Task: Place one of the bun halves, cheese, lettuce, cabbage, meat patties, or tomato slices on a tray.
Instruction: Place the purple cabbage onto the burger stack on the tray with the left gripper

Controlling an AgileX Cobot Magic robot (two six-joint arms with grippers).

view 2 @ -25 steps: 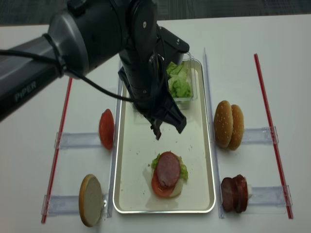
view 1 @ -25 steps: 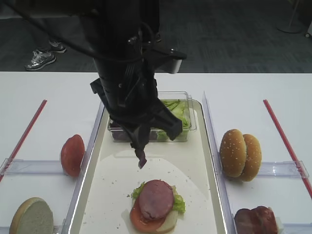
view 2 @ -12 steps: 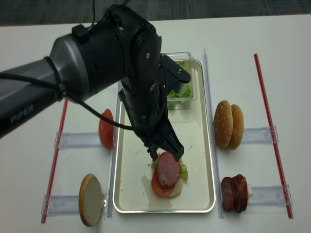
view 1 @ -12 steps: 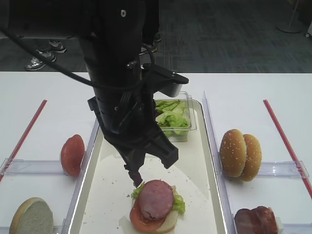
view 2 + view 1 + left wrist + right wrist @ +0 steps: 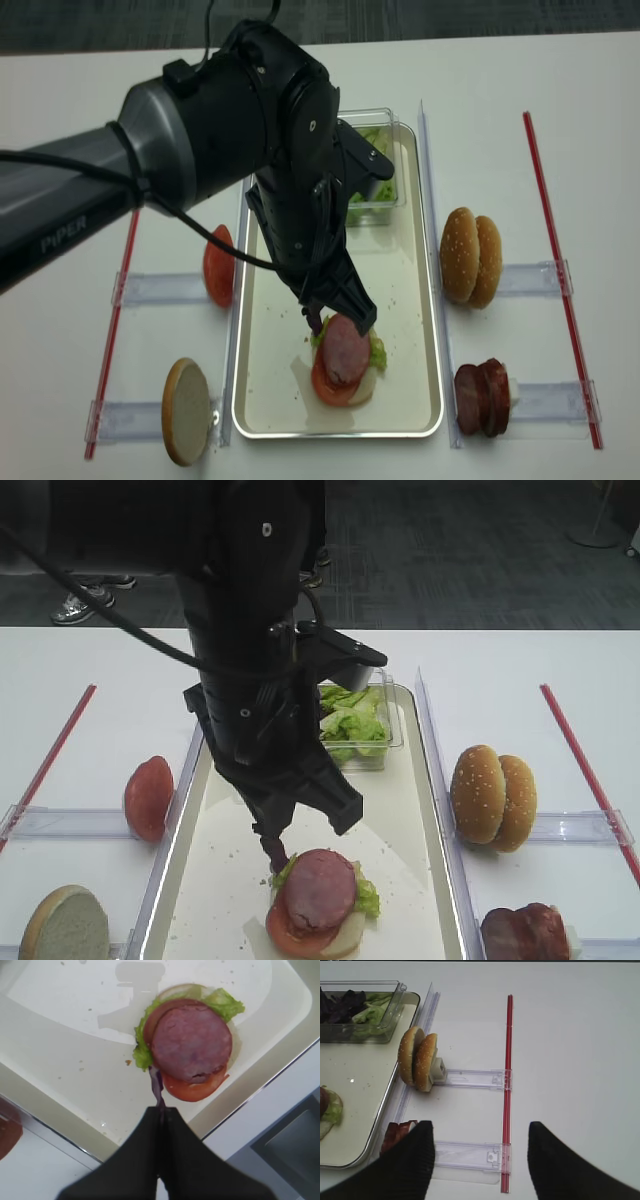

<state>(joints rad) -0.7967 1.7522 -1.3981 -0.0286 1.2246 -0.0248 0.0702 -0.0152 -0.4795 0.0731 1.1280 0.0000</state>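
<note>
Left gripper (image 5: 161, 1110) clamped on 1 cabbage (image 5: 156, 1087) shred, held beside pink meat round (image 5: 191, 1042) on tray (image 5: 413, 825), right gripper (image 5: 480, 1152) fingers spread apart.

Black arm (image 5: 200, 130) — white "PIPER" lettering, black cables.

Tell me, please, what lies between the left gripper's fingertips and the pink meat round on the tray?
Only the cabbage shred, pinched in the shut left gripper, its tip at the pink meat round edge; clearest in the left wrist view.
</note>
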